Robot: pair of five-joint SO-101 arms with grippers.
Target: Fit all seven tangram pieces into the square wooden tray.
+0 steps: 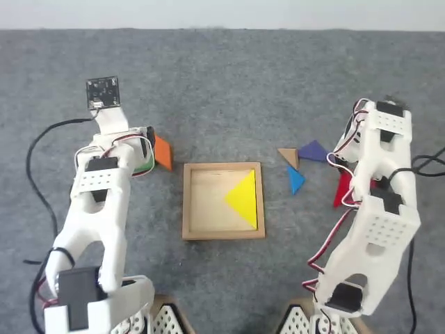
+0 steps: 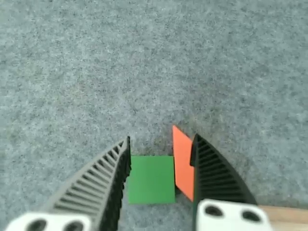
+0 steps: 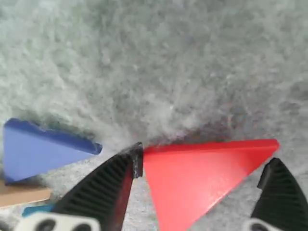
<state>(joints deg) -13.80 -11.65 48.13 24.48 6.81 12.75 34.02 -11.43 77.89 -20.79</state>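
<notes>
The square wooden tray [image 1: 186,209] sits on the fuzzy grey surface [image 1: 222,90] with one flat yellow triangle [image 1: 245,198] inside. The left gripper [image 2: 161,139] is open, with a green square [image 2: 151,179] between its ribbed black fingers [image 2: 103,183] and an orange piece [image 2: 183,161] just beside one. The right gripper [image 3: 206,155] is wide open around a red triangle [image 3: 197,183].

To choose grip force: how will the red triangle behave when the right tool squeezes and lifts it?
The red triangle looks thick and rigid, so it probably will not bend. Its slanted edges may let it twist or slip in the right tool. Lying flat on carpet, it should not roll.
</notes>
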